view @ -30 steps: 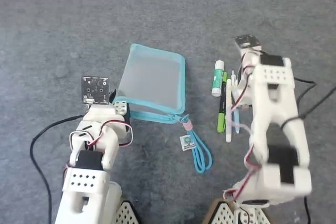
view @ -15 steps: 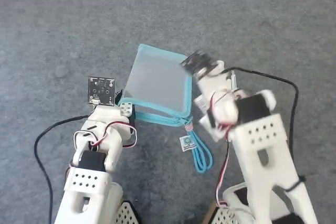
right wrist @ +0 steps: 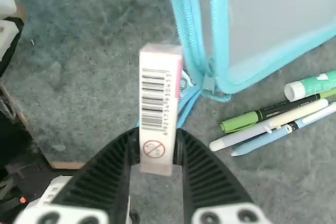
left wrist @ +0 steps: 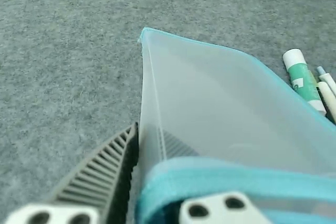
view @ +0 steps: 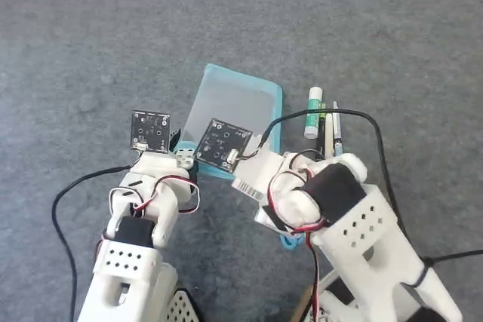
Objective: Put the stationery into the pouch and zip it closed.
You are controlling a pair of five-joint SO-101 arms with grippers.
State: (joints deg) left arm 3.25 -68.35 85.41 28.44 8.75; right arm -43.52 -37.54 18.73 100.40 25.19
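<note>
The pouch is flat, made of translucent white plastic with a light blue border and zip. Its near edge is pinched in the left gripper. Just to the right of it lie a glue stick with a green label, a green pen, a white pen and a light blue pen, close together and almost parallel. An eraser, white in a barcode sleeve, is clamped in the right gripper, near the pouch's zip end.
</note>
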